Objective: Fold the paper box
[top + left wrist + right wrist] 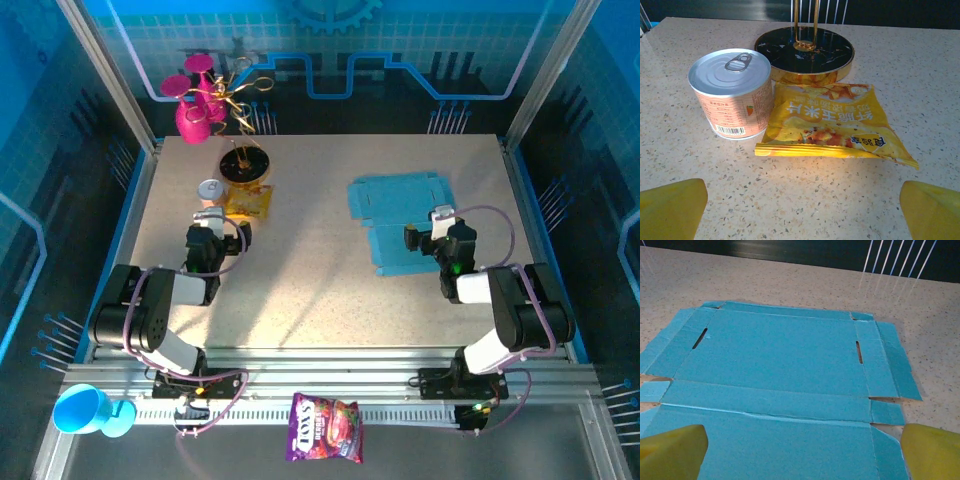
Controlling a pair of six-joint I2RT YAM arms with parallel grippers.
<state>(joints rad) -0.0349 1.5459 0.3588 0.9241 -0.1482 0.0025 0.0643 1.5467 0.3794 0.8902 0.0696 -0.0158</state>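
The paper box [400, 210] lies flat and unfolded on the right half of the worktop [320, 270], nearer the far edge than the near one. Its blue face is up, with the creases and two narrow slots showing in the right wrist view [775, 360]. No wall of it stands up.

The right gripper [440, 228] hangs over the near part of the sheet with its yellow fingers [932, 450] spread wide apart, and nothing is between them. The left gripper [208, 222] is on the left half of the worktop, its fingers [670, 207] also wide apart and holding nothing.

Just beyond the left gripper stands a tin can [732, 92]. Its pull-tab lid is sealed, so its contents are hidden. Beside it, touching or nearly touching, lies a closed yellow snack bag [832, 125]. Behind both is a round black stand base [805, 52] with a gold rim.

Pink cups [195, 105] sit at the far left corner, and their insides cannot be seen. A blue cup [85, 410] and a closed purple candy bag [325, 428] lie off the near edge, by the arm bases.
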